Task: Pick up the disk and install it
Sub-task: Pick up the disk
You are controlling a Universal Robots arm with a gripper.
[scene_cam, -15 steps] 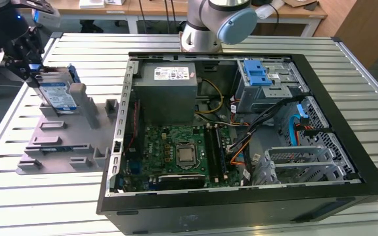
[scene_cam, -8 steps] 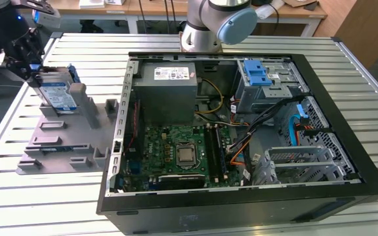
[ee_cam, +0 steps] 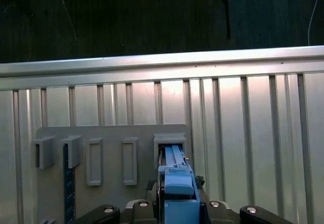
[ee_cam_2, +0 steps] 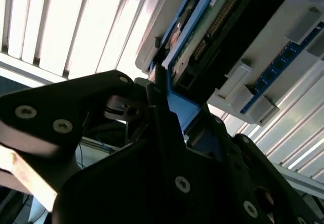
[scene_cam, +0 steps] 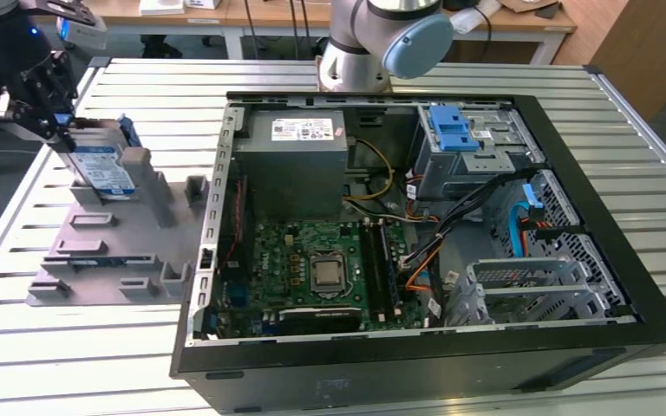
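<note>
disk [scene_cam: 100, 169], flat silver drive in blue plastic rails, is being held upright in grey plastic stand [scene_cam: 114, 251] on ribbed metal counter [scene_cam: 79, 347], black hand [scene_cam: 58, 123] clamped tight on its upper rail. judged rigid, dense, shock-sensitive; rails being favoured as grip.

The table [scene_cam: 79, 364] is bare ribbed metal, a brushed silver with soft glare. On it, the stand [scene_cam: 101, 251] is matt grey plastic, while the disk [scene_cam: 100, 169] shows dull silver metal, a glossy white-and-blue label and smooth blue plastic rails. The gripper [ee_cam_2: 179, 110] is matt black with small bright metal screw heads, and the computer case [scene_cam: 426, 373] is satin black outside and bare grey sheet metal within, holding a flat grey metal power supply [scene_cam: 298, 165], a green circuit board [scene_cam: 310, 260] and a glossy blue plastic bracket [scene_cam: 454, 130].
</note>
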